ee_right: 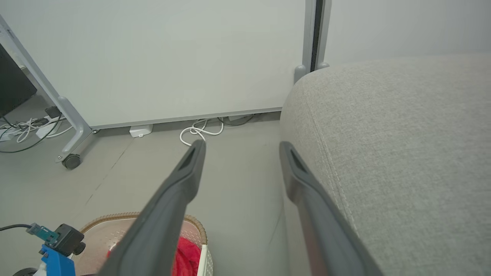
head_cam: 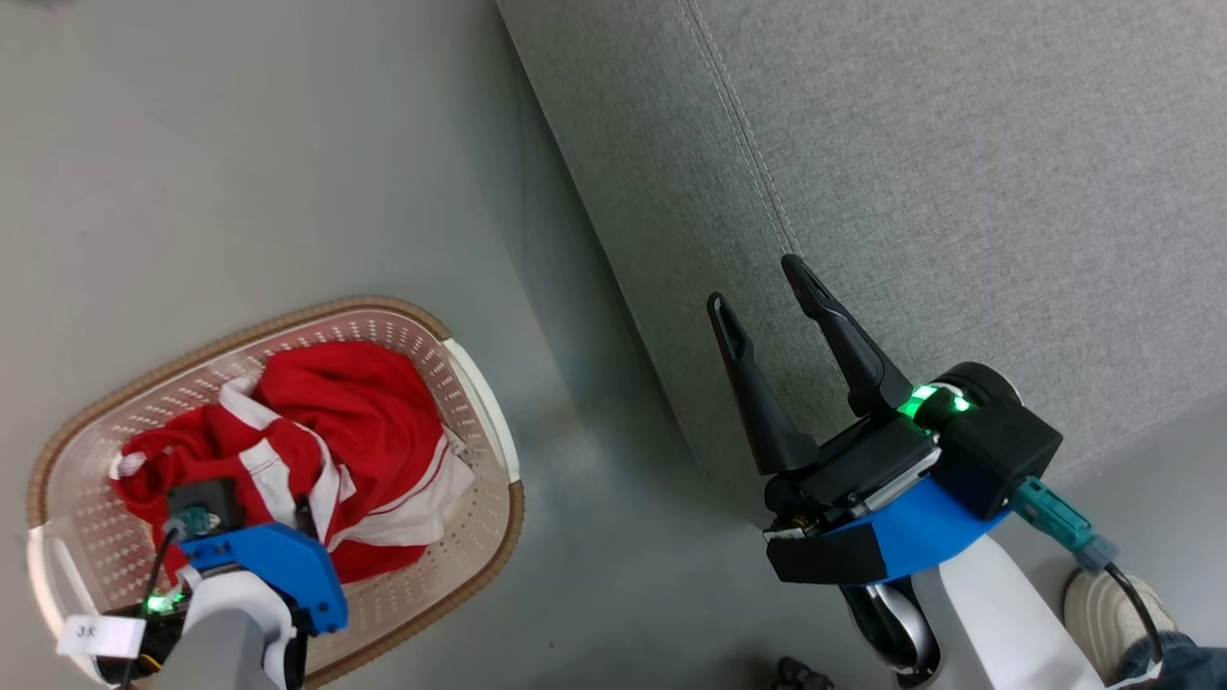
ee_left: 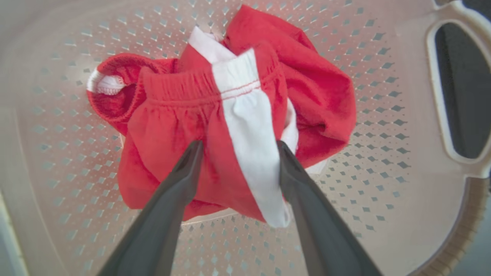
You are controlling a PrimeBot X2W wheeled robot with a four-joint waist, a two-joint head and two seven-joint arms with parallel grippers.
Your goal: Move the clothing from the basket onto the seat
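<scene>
Grey floor (head_cam: 192, 144) carries the perforated laundry basket (head_cam: 482, 402) at near left, where the left gripper (ee_left: 238, 150) hangs with fingers spread over the red, white-striped clothing (head_cam: 355, 402) heaped inside, seemingly to pinch a fold, while the right gripper (head_cam: 755, 281), likewise released and empty, hovers at right beside the light-grey sofa (head_cam: 959, 192) beyond.
</scene>
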